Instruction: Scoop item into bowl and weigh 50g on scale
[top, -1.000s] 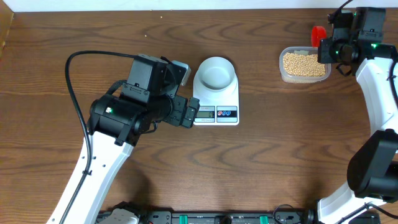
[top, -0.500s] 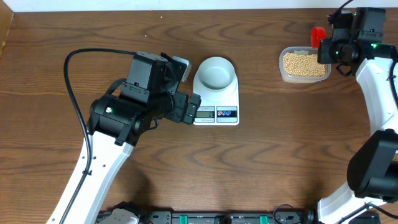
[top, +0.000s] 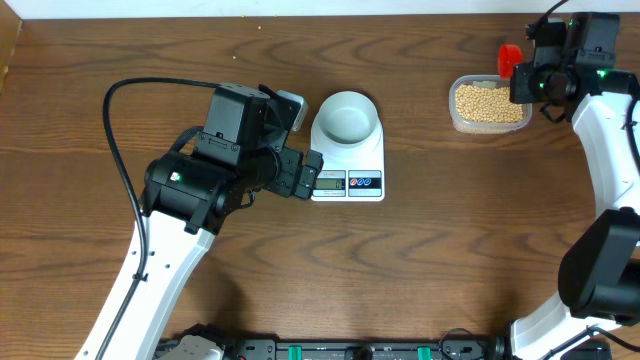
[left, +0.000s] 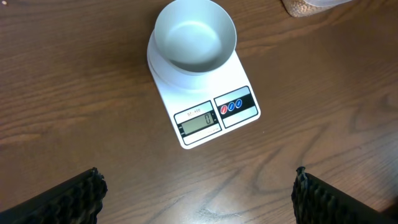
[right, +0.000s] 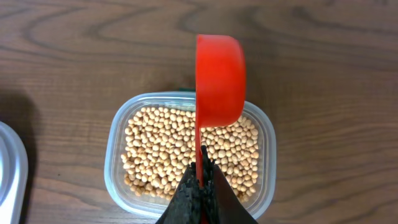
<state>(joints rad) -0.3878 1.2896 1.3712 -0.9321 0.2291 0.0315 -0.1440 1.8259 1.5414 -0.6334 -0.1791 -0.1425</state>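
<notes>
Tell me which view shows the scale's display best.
Left wrist: the display on the scale faces the camera, large, reading 0. Overhead shows it tiny and unreadable beside the left end effector. Right wrist shows the scoop and beans, only an edge of the scale.

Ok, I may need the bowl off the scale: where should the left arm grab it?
Probably pinch the rim of the bowl from above on its left side, one jaw inside, one outside: it sits upright, open and empty, thin-walled.

The desk (top: 430, 260) is dark brown wood with a strong grain. Two things lie directly on it: a flat white scale (top: 350, 168) near the middle, and a clear plastic tub (top: 489, 128) well apart, toward the far right corner.
</notes>
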